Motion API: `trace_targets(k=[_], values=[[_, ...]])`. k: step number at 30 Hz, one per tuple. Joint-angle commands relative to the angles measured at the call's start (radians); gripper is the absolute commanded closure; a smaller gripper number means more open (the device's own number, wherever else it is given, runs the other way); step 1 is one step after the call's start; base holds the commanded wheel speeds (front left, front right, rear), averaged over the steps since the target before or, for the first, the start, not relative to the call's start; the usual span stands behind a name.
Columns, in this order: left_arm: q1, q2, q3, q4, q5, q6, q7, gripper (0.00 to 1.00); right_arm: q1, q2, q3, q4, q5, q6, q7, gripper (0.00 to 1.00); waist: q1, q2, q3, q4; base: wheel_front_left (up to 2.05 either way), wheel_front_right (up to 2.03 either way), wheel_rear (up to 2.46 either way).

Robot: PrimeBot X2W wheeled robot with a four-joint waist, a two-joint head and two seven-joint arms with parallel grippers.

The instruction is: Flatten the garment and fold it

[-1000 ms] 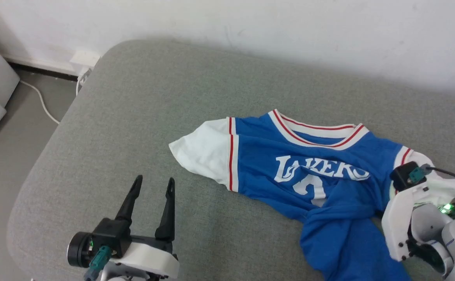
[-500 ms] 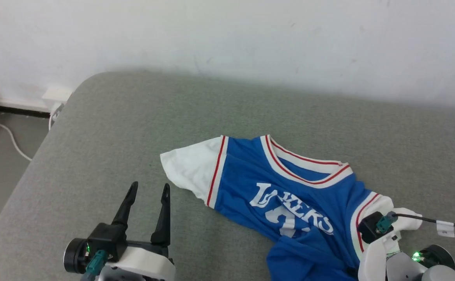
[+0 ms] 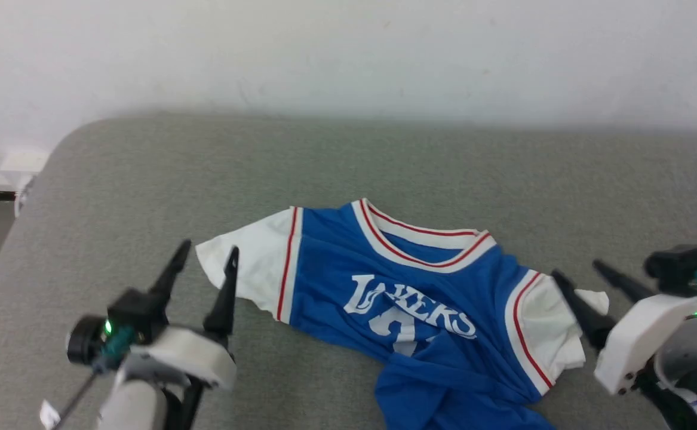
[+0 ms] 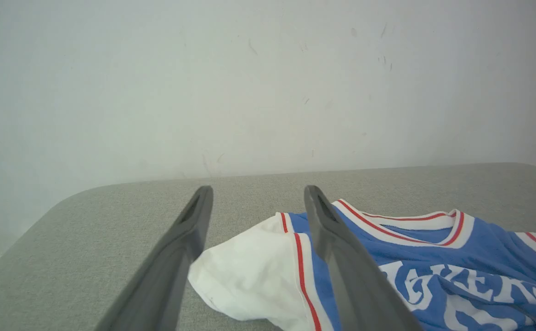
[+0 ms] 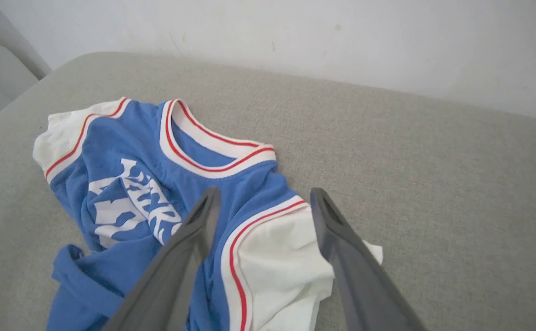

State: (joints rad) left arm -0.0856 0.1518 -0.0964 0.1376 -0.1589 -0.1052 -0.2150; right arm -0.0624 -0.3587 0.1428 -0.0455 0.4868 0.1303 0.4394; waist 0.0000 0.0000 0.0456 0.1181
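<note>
I see the blue jersey T-shirt (image 3: pixel 408 298) lying rumpled on the grey cushion (image 3: pixel 145 179), its hem bunched toward me. My left gripper (image 3: pixel 210 246) stands spread wide just beside one white sleeve. My right gripper (image 3: pixel 575 268) gapes wide at the other sleeve, holding nothing.

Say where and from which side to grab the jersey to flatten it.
Probably the bunched blue lower fabric of the jersey, pinched from the near edge: it lies twisted over the body, while collar and left sleeve lie fairly flat. The open right hand is closest.
</note>
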Motion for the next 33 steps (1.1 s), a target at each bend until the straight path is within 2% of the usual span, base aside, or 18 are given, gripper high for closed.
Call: trace_targets(k=[1, 5, 9, 13, 17, 21, 24, 28, 31, 32, 33], values=[[-0.055, 0.031, 0.002, 0.019, -0.022, -0.009, 0.037, 0.0, -0.007, 0.026, -0.044, -0.015, -0.032, 0.0, -0.058, 0.0, 0.0, 0.0, 0.049, -0.055, 0.0, 0.0, 0.0], [-0.162, 0.118, -0.025, 0.079, -0.08, -0.022, 0.187, 0.0, -0.006, 0.089, -0.139, -0.025, -0.098, 0.0, -0.178, 0.0, 0.0, 0.0, 0.101, -0.102, 0.0, 0.0, 0.0], [-0.27, 0.259, -0.158, 0.14, -0.229, -0.025, 0.438, 0.0, -0.004, 0.155, -0.211, -0.03, -0.143, 0.0, -0.264, 0.0, 0.0, 0.0, 0.16, -0.14, 0.0, 0.0, 0.0], [-0.372, 0.385, -0.23, 0.174, -0.383, -0.025, 0.635, 0.0, 0.003, 0.198, -0.238, -0.022, -0.165, 0.0, -0.303, 0.0, 0.0, 0.0, 0.211, -0.174, 0.0, 0.0, 0.0], [-0.449, 0.48, -0.296, 0.202, -0.474, -0.025, 0.795, 0.0, -0.003, 0.222, -0.241, -0.005, -0.176, 0.0, -0.334, 0.0, 0.0, 0.0, 0.252, -0.199, 0.0, 0.0, 0.0], [-0.498, 0.535, -0.317, 0.26, -0.488, -0.024, 0.91, 0.0, -0.014, 0.239, -0.236, 0.02, -0.178, 0.0, -0.359, 0.0, 0.0, 0.0, 0.278, -0.216, 0.0, 0.0, 0.0], [-0.514, 0.561, -0.339, 0.295, -0.461, -0.022, 0.949, 0.0, -0.022, 0.246, -0.229, 0.037, -0.176, 0.0, -0.37, 0.0, 0.0, 0.0, 0.288, -0.228, 0.0, 0.0, 0.0], [-0.517, 0.544, -0.331, 0.327, -0.486, -0.018, 0.951, 0.0, -0.03, 0.248, -0.231, 0.058, -0.178, 0.0, -0.379, 0.0, 0.0, 0.0, 0.296, -0.236, 0.0, 0.0, 0.0], [-0.501, 0.525, -0.34, 0.349, -0.523, -0.02, 0.991, 0.0, -0.032, 0.247, -0.238, 0.071, -0.184, 0.0, -0.378, 0.0, 0.0, 0.0, 0.297, -0.236, 0.0, 0.0, 0.0], [-0.49, 0.509, -0.337, 0.355, -0.559, -0.021, 1.019, 0.55, -0.031, 0.246, -0.24, 0.075, -0.186, 0.0, -0.377, 0.0, 0.0, 0.0, 0.295, -0.234, 0.0, 0.0, 0.0], [-0.48, 0.498, -0.333, 0.357, -0.589, -0.021, 1.045, 1.0, -0.03, 0.245, -0.243, 0.078, -0.189, 0.0, -0.375, 0.0, 0.0, 0.0, 0.293, -0.233, 0.0, 0.0, 0.0]])
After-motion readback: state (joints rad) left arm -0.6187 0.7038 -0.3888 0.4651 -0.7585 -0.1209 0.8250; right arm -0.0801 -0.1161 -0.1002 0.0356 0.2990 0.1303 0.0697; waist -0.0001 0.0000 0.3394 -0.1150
